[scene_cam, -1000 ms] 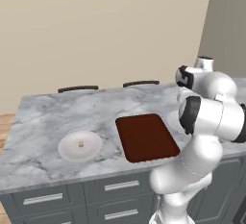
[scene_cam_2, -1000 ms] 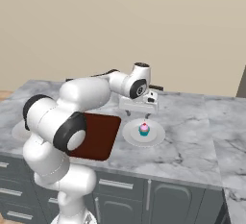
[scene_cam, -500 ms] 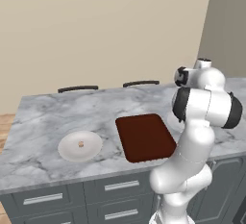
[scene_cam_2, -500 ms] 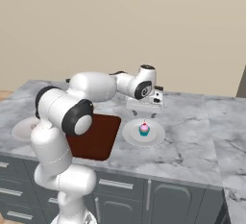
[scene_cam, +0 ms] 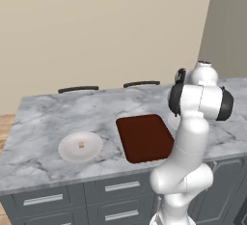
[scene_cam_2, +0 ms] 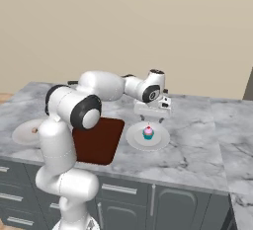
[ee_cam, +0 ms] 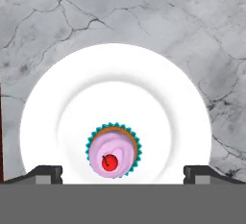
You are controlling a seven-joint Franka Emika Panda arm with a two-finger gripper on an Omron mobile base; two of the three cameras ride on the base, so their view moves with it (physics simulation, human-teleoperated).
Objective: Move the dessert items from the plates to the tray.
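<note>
Right under the robot's hand sits a cupcake (ee_cam: 113,153) with pink frosting and a red cherry, near the middle of a round white plate (ee_cam: 158,79). It sits there waiting to be picked up and carried to the tray. The gripper (scene_cam_2: 149,121) hangs just above it with its two fingers spread wide and nothing between them, likely so they can drop down on each side of the cupcake. The arm reaches out sideways from its base and bends down at the wrist, pointing the hand at the plate. Just beside this plate lies the brown tray (scene_cam_2: 97,140), with nothing on it. Farther off, past the tray, a second plate (scene_cam: 91,150) holds a small tan sweet (scene_cam: 81,145).
</note>
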